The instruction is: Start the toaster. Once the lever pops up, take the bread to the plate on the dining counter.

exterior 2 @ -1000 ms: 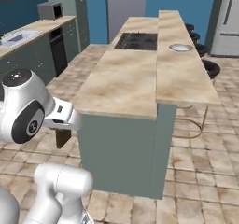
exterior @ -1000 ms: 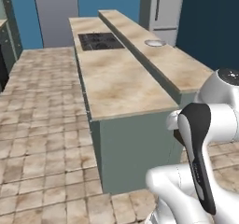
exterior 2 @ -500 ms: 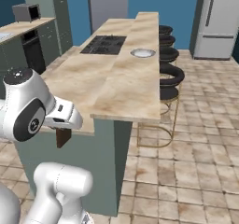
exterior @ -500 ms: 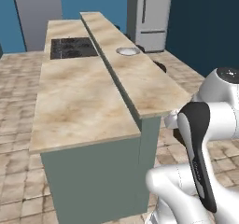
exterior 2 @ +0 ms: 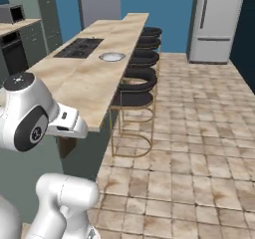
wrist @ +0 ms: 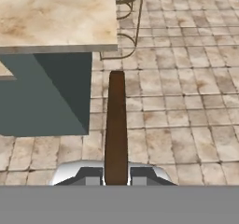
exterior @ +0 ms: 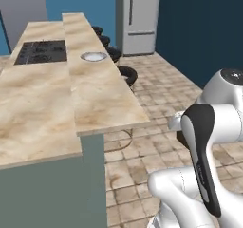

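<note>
Bread [wrist: 115, 125] clamped edge-on in the hand [wrist: 115, 176], seen in the hand view as a thin dark brown slice sticking straight out from between the closed fingers [wrist: 93, 175]. Under it is tiled floor [wrist: 186, 101], just off the end of the dining counter [wrist: 60, 17], whose beige veined top and grey-green base sit upper left in that view. In the right base view a dark brown bit hangs below the white wrist beside the counter's near corner, probably the same slice, too small to be sure. Plate [exterior: 93, 56] sits empty on the raised bar strip of the dining counter, partway along, well apart from the hand; also visible in the right base view [exterior 2: 111, 57]. Black cooktop [exterior: 40, 52] is set into the lower counter level just beside the plate. Row of black stools [exterior 2: 137, 78] lines the bar side. Steel fridge [exterior 2: 216, 21] stands against the blue back wall.
</note>
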Tool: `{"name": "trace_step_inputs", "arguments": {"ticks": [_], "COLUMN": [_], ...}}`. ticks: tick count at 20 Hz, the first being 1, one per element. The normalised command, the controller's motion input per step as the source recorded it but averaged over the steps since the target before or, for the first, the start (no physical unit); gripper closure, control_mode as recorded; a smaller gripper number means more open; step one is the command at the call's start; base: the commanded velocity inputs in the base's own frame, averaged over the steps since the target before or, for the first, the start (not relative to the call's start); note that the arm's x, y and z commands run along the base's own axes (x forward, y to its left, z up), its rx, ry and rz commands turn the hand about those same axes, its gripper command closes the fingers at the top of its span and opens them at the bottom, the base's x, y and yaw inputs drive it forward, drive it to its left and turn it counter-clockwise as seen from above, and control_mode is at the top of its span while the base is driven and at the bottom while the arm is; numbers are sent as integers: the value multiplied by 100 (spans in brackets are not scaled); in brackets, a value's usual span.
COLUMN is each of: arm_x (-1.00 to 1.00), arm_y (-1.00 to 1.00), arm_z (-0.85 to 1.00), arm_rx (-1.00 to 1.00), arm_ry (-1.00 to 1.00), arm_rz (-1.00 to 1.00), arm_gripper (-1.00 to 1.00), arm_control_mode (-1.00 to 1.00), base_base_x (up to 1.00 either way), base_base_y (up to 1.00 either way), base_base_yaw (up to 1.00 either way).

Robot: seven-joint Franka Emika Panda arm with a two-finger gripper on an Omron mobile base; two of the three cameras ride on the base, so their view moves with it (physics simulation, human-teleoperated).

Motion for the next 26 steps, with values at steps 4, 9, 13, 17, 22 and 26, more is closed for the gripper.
{"name": "trace_step_inputs", "arguments": {"ticks": [4, 9, 13, 17, 22, 26], "arm_x": [0, 0, 0, 0, 0, 0], "arm_y": [0, 0, 0, 0, 0, 0], "arm_z": [0, 0, 0, 0, 0, 0], "arm_rx": [0, 0, 0, 0, 0, 0], "arm_ry": [0, 0, 0, 0, 0, 0], "arm_rz": [0, 0, 0, 0, 0, 0], "arm_gripper": [100, 100, 100, 100, 100, 100], "arm_control_mode": [100, 100, 100, 100, 100, 100], "base_base_x": [53, 90, 100, 95, 76, 55], "base_base_y": [-100, -98, -91, -94, -94, -90], "base_base_yaw": [0, 6, 29, 36, 43, 51]}}
